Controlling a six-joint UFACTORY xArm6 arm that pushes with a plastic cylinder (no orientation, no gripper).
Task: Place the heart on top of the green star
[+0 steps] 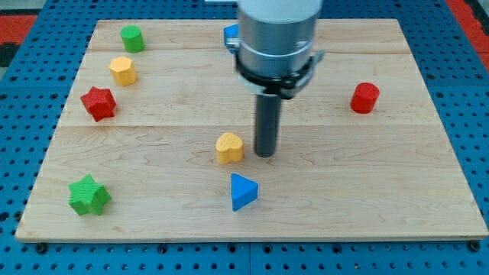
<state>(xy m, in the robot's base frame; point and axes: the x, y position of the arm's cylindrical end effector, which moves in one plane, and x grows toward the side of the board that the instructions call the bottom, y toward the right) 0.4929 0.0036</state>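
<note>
The yellow heart (229, 147) lies near the middle of the wooden board. The green star (89, 195) sits at the view's bottom left, far from the heart. My tip (265, 155) rests on the board just to the right of the heart, a small gap between them. The rod rises into the grey arm body (275, 38) at the view's top centre.
A blue triangle (244, 191) lies just below the heart. A red star (98, 103), a yellow hexagon (122, 70) and a green cylinder (133, 37) stand at the upper left. A red cylinder (365, 98) stands at the right. A blue block (230, 34) is partly hidden behind the arm.
</note>
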